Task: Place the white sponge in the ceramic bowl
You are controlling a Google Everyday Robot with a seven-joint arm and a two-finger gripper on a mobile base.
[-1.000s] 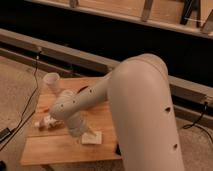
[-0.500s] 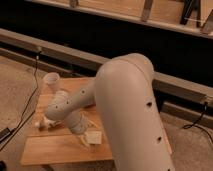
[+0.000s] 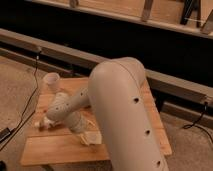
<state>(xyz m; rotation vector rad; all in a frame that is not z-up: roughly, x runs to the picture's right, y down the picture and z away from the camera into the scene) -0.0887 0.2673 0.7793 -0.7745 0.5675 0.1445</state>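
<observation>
Cup: a pale plastic cup stands upright near the far left corner of the wooden tabletop; I place everything else from it.
Arm: my arm fills the foreground, its forearm crossing the tabletop on the near side of the cup.
Gripper: the gripper sits low near the middle of the tabletop, nearer me than the cup and to its right.
Jaws: spread wide, with the white sponge right at their tips.
Sponge: the white sponge lies on the tabletop, well apart from the cup, nearer me and to its right, just beside the forearm and right at the jaws.
Cable: a dark cable trails over the floor left of the cup.
</observation>
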